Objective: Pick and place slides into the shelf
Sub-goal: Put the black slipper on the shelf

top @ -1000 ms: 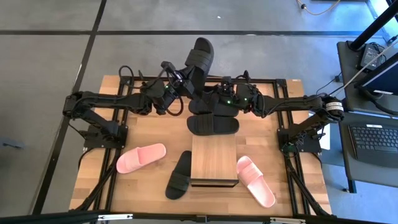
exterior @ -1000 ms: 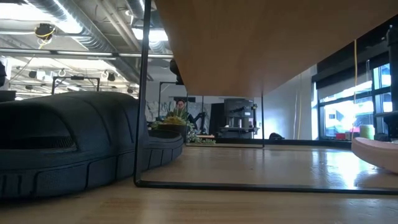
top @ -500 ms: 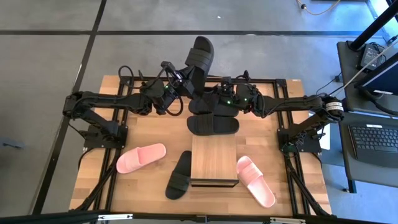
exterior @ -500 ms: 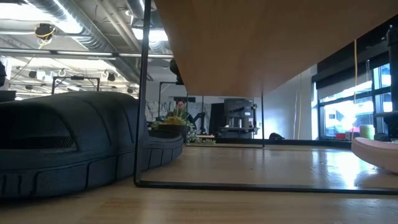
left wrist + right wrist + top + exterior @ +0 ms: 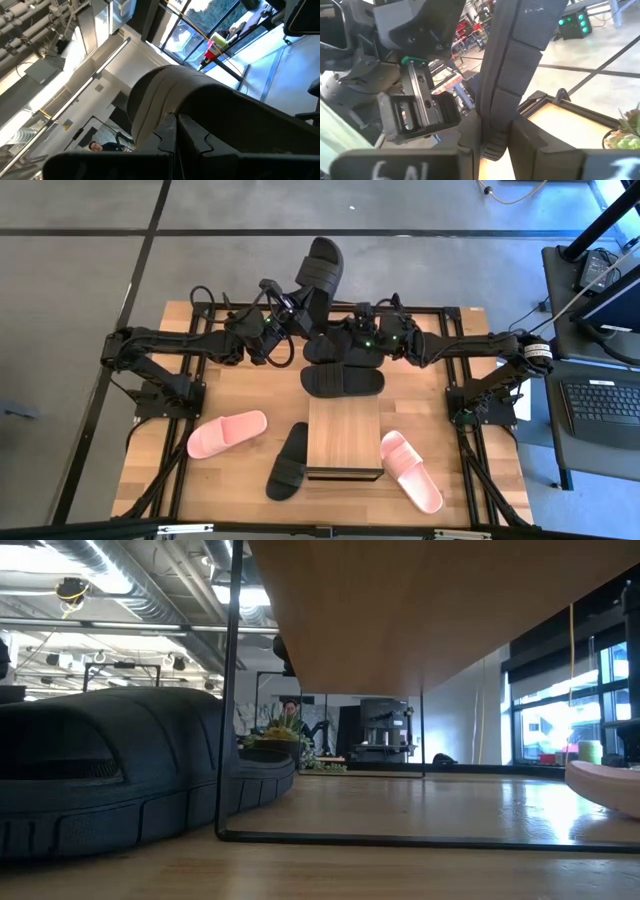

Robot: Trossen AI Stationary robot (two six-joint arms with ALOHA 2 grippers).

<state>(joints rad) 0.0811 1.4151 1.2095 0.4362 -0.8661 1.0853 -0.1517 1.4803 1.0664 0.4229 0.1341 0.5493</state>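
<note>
A black slide (image 5: 322,270) is held up over the table's far edge, between my two grippers. My left gripper (image 5: 296,315) is shut on its strap, reaching in from the left. My right gripper (image 5: 495,135) comes from the right and is closing on the same slide (image 5: 512,60). Two more black slides (image 5: 342,380) (image 5: 345,352) lie flat under the grippers. The shelf (image 5: 345,435) stands at the near middle. A black slide (image 5: 288,460) and a pink one (image 5: 227,432) lie to its left, and another pink one (image 5: 410,470) lies to its right. My left gripper pinches the edge of the slide's strap between its two shut fingers (image 5: 192,137), near the slide's middle. The slide is lifted clear and slants up and away past the far edge. My right gripper has the slide's ribbed side edge (image 5: 495,117) between its two fingers (image 5: 532,137), coming about level from the table's right, close beside my left gripper (image 5: 415,100). The slide stands on edge between them.
In the low view the shelf's plank (image 5: 420,610) spans overhead on a thin black frame (image 5: 228,690). A black slide (image 5: 100,770) lies to the frame's left and a pink one (image 5: 605,785) to its right. A desk with a keyboard (image 5: 600,405) stands off the table's right.
</note>
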